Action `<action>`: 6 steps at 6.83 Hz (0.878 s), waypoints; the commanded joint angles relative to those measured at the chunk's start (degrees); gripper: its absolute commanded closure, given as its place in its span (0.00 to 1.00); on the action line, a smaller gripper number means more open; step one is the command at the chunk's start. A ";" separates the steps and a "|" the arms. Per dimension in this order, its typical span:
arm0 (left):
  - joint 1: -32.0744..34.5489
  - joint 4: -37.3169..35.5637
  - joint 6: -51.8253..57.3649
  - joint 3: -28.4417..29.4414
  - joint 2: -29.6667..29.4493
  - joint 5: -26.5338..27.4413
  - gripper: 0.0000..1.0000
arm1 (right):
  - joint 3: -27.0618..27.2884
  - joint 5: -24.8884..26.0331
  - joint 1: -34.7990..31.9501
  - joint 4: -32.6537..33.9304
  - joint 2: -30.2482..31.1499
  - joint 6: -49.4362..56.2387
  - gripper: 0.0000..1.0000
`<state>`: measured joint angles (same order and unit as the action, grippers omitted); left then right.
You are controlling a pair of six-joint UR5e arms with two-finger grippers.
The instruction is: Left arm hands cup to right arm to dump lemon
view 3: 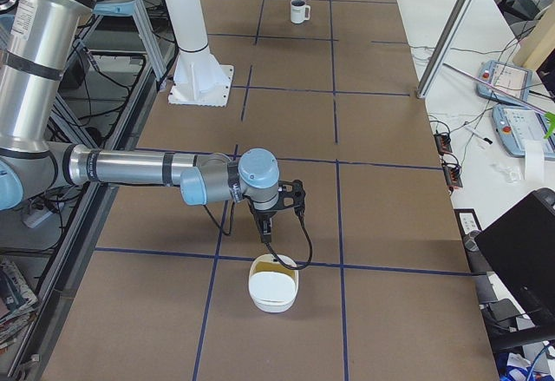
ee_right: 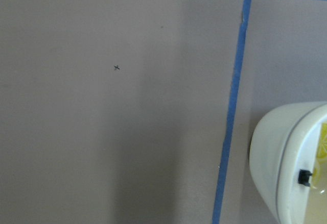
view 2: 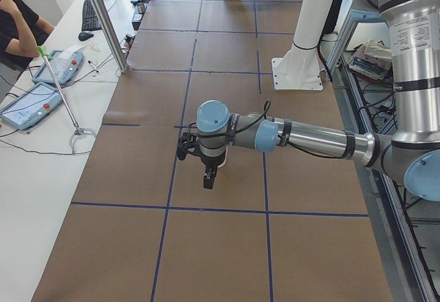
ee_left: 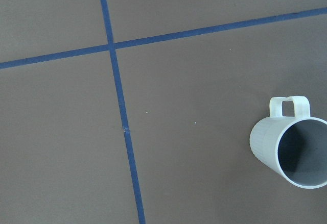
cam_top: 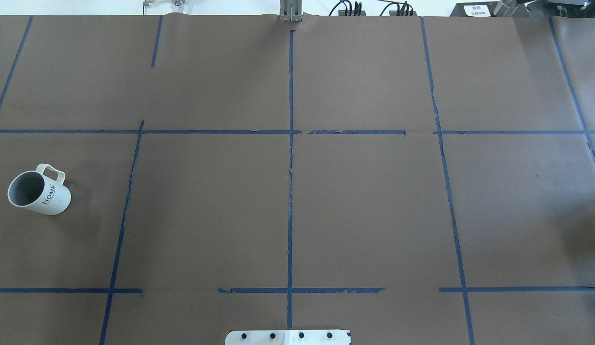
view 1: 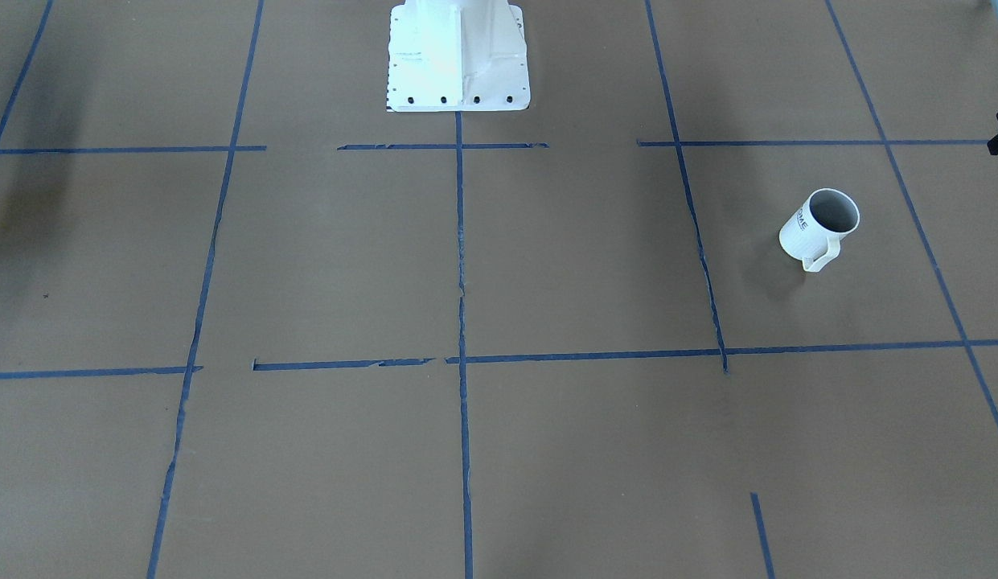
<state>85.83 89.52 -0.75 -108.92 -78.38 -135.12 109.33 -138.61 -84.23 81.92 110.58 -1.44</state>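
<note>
The cup (cam_top: 38, 191) is a white mug with "HOME" lettering. It stands upright at the table's left end and also shows in the front view (view 1: 820, 227), the right side view (view 3: 298, 10) and the left wrist view (ee_left: 291, 150). Its dark grey inside shows no lemon, so the lemon is out of view. In the left side view my left gripper (view 2: 208, 178) hangs above the table and the mug is hidden. My right gripper (view 3: 264, 229) hangs low at the other end. Both grippers are open.
A white rounded container (view 3: 273, 287) with something yellowish inside sits just beyond the right gripper, and it also shows in the right wrist view (ee_right: 291, 163). The robot's white base (view 1: 458, 56) stands mid-table. An operator, tablets and cables are along the table's side.
</note>
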 commanded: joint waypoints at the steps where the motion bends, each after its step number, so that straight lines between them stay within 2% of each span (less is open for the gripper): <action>1: 1.88 -2.76 2.51 3.10 -0.46 -1.46 0.00 | 0.36 0.53 -4.00 10.57 -0.28 10.54 0.00; 3: 4.41 -8.11 8.81 2.32 -0.46 -2.34 0.00 | 2.55 0.80 -5.07 13.52 0.51 11.29 0.00; 4: 4.52 -10.84 8.84 1.87 -0.55 -2.34 0.00 | 2.56 3.32 -5.07 13.44 0.60 11.29 0.00; 6: 4.52 -13.14 8.49 0.73 -0.81 -2.08 0.00 | 2.21 3.35 -5.07 13.00 0.60 10.76 0.00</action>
<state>90.27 77.83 7.74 -107.55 -79.06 -137.35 111.68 -135.52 -89.26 95.08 111.18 9.49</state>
